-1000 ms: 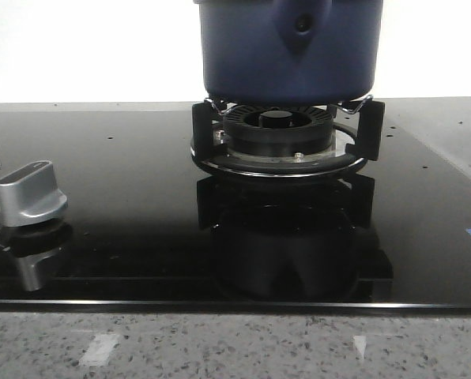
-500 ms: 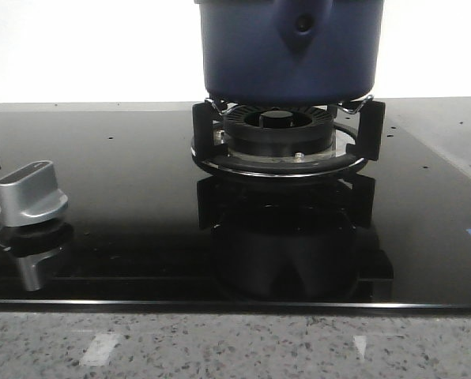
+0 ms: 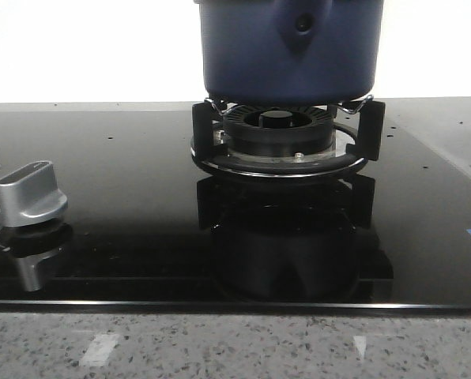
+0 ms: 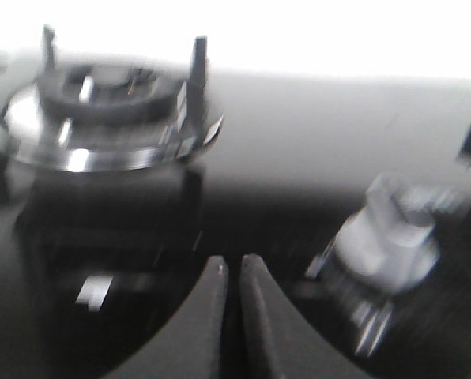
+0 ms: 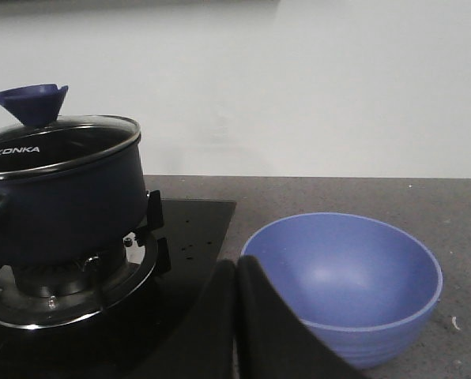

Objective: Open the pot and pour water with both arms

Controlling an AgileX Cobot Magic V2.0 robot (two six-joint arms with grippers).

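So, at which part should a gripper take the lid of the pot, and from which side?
Best at the blue knob on top of the glass lid. It flares wider upward, so fingers closing under the flare should hold. Come from above: the lid lies flat on the pot, and its rim gives little to pinch.

Each wrist view shows smooth matte black curved jaws tapering upward to rounded tips; the left pair looks blurred.
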